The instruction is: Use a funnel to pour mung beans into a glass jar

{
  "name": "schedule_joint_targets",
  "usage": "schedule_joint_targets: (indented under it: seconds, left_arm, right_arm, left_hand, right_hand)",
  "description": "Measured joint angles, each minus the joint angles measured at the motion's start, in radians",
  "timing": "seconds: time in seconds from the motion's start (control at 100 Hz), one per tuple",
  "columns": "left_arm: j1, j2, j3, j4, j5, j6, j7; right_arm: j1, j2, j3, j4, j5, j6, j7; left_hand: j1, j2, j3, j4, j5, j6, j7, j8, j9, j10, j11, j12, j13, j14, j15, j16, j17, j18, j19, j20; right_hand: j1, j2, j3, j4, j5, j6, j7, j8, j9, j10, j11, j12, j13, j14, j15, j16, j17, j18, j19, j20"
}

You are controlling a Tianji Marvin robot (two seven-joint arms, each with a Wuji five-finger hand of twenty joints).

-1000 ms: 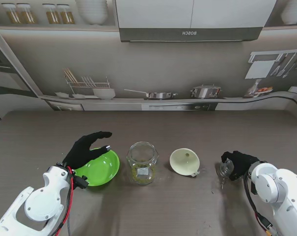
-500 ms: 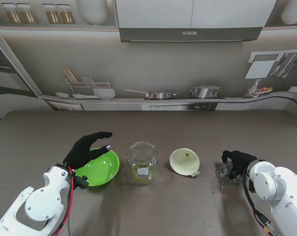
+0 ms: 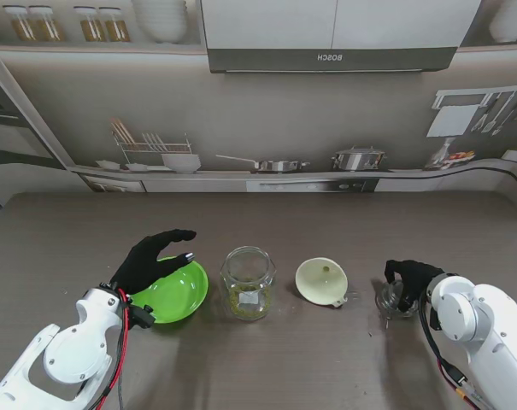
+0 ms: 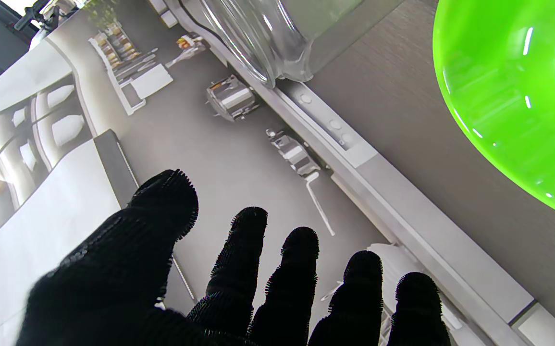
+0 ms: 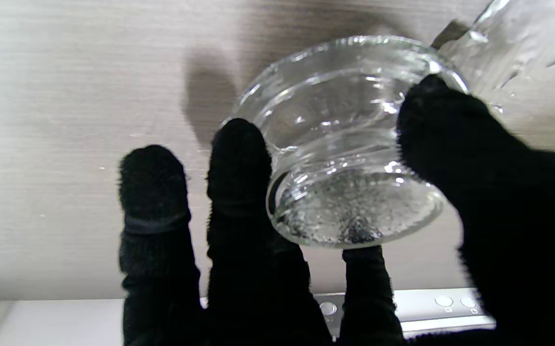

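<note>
My right hand [image 3: 409, 278] has its black-gloved fingers [image 5: 239, 158] and thumb closed on the small clear glass lid [image 3: 391, 299] of the jar; in the right wrist view the lid is pinched from two sides, and in the view from the stand it seems to rest on the grey bench [image 3: 326, 359] at my far right, though I cannot tell for sure that it touches. My left hand [image 3: 151, 259] hovers with its fingers apart over the farther rim of the bright green shallow bowl [image 3: 174, 295] and holds nothing. The open round glass jar [image 3: 247, 282] stands just to the right of the bowl, with some greenish mung beans visible low inside it. The cream plastic funnel [image 3: 321, 282] lies on the bench between the jar and the lid, near both but touching neither. I judge that I am at the step of grasping the lid to put it on the jar. The next move calls for firming the grip on the lid, then lifting it and bringing it to the jar mouth.
</note>
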Motion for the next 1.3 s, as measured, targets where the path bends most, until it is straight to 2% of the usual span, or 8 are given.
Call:
schedule_joint_targets:
  seconds: [0.14, 0.31, 0.44, 0.65, 0.89, 0.9, 0.91, 1.3]
  left_arm:
    - [0.0, 0.0, 0.0, 0.0, -0.001, 0.0, 0.0]
    - [0.0, 0.0, 0.0, -0.001, -0.001, 0.001, -0.004]
    - [0.0, 0.0, -0.001, -0.001, -0.002, 0.001, -0.005]
    - [0.0, 0.0, -0.002, -0.001, -0.002, 0.0, -0.004]
    - [0.001, 0.0, -0.003, -0.001, -0.002, 0.0, -0.004]
    - [0.001, 0.0, -0.003, -0.001, -0.002, 0.0, -0.004]
    - [0.001, 0.0, -0.003, -0.001, -0.002, 0.0, -0.004]
    - [0.002, 0.0, -0.003, -0.002, -0.002, 0.004, -0.004]
  right_arm:
    - [0.017, 0.008, -0.007, 0.002, 0.011, -0.007, 0.06]
    - [0.031, 0.016, -0.029, 0.017, 0.019, -0.015, 0.048]
    - [0.041, 0.015, -0.041, 0.036, 0.033, -0.016, 0.016]
    - [0.052, 0.008, -0.045, 0.057, 0.053, -0.015, -0.017]
    - [0.053, 0.006, -0.043, 0.061, 0.057, -0.021, -0.017]
    - [0.053, 0.006, -0.043, 0.061, 0.057, -0.021, -0.017]
    - [0.053, 0.006, -0.043, 0.061, 0.058, -0.021, -0.015]
    - [0.048, 0.003, -0.023, 0.058, 0.093, -0.019, 0.018]
  left_hand:
    - [0.0, 0.0, -0.001, 0.0, 0.0, 0.008, 0.0, 0.0, 0.0, 0.0, 0.0, 0.0, 0.0, 0.0, 0.0, 0.0, 0.0, 0.0, 0.0, 0.0]
    - [0.0, 0.0, -0.001, 0.0, 0.0, 0.008, 0.0, 0.0, 0.0, 0.0, 0.0, 0.0, 0.0, 0.0, 0.0, 0.0, 0.0, 0.0, 0.0, 0.0]
    - [0.0, 0.0, -0.002, 0.0, 0.0, 0.008, 0.0, 0.0, 0.0, 0.0, 0.0, 0.0, 0.0, 0.0, 0.0, 0.0, 0.0, 0.0, 0.0, 0.0]
    - [0.0, 0.0, -0.002, 0.0, 0.0, 0.009, 0.0, 0.0, 0.0, 0.0, 0.0, 0.0, 0.0, 0.0, 0.0, 0.0, 0.0, 0.0, 0.0, 0.0]
    - [0.0, 0.0, -0.002, 0.0, 0.0, 0.009, 0.0, 0.0, 0.0, 0.0, 0.0, 0.0, 0.0, 0.0, 0.0, 0.0, -0.001, 0.0, 0.0, 0.0]
    - [0.0, 0.0, -0.002, 0.0, 0.0, 0.009, 0.0, 0.0, 0.0, 0.0, 0.0, 0.0, 0.0, 0.0, 0.0, 0.0, -0.001, 0.0, 0.0, 0.0]
    - [0.0, 0.0, -0.002, 0.0, 0.0, 0.009, 0.0, 0.0, 0.0, 0.0, 0.0, 0.0, 0.0, 0.0, 0.0, 0.0, -0.001, 0.0, 0.0, 0.0]
    - [0.0, 0.0, -0.003, 0.0, 0.0, 0.009, 0.0, 0.0, 0.0, 0.0, 0.0, 0.0, 0.0, 0.0, 0.0, 0.0, -0.002, -0.001, 0.0, 0.0]
  right_hand:
    - [-0.017, 0.059, -0.024, 0.057, -0.082, -0.015, -0.034, -0.02, -0.079, 0.007, 0.042, 0.063, -0.057, -0.008, -0.053, 0.006, -0.045, 0.0, -0.01, 0.001]
    - [-0.018, 0.053, -0.041, 0.062, -0.09, -0.029, 0.001, -0.01, -0.08, 0.013, 0.073, 0.064, -0.061, -0.006, -0.058, 0.006, -0.042, 0.0, -0.022, 0.001]
    - [-0.016, 0.008, -0.064, 0.005, -0.019, -0.037, -0.007, 0.001, -0.002, 0.015, 0.06, 0.063, 0.009, -0.006, -0.059, 0.006, 0.013, 0.0, -0.022, 0.001]
    - [-0.016, -0.037, -0.136, -0.098, 0.067, -0.037, 0.108, -0.275, 0.176, 0.023, -0.002, 0.084, 0.156, -0.03, -0.008, 0.024, 0.121, -0.005, 0.031, -0.013]
    - [-0.016, -0.044, -0.162, -0.117, 0.075, -0.037, 0.14, -0.309, 0.213, 0.024, -0.026, 0.128, 0.181, -0.047, 0.098, 0.118, 0.19, -0.048, 0.078, -0.024]
    - [-0.016, -0.044, -0.162, -0.117, 0.075, -0.035, 0.14, -0.31, 0.249, 0.015, -0.003, 0.138, 0.181, -0.047, 0.103, 0.122, 0.192, -0.05, 0.082, -0.024]
    - [-0.016, -0.044, -0.161, -0.117, 0.072, -0.032, 0.146, -0.31, 0.348, -0.053, 0.008, 0.137, 0.181, -0.044, 0.108, 0.125, 0.193, -0.05, 0.083, -0.024]
    - [-0.016, -0.036, -0.161, -0.119, 0.052, 0.001, 0.182, -0.327, 0.374, -0.009, 0.004, 0.194, 0.191, -0.045, 0.224, 0.185, 0.22, -0.084, 0.099, -0.025]
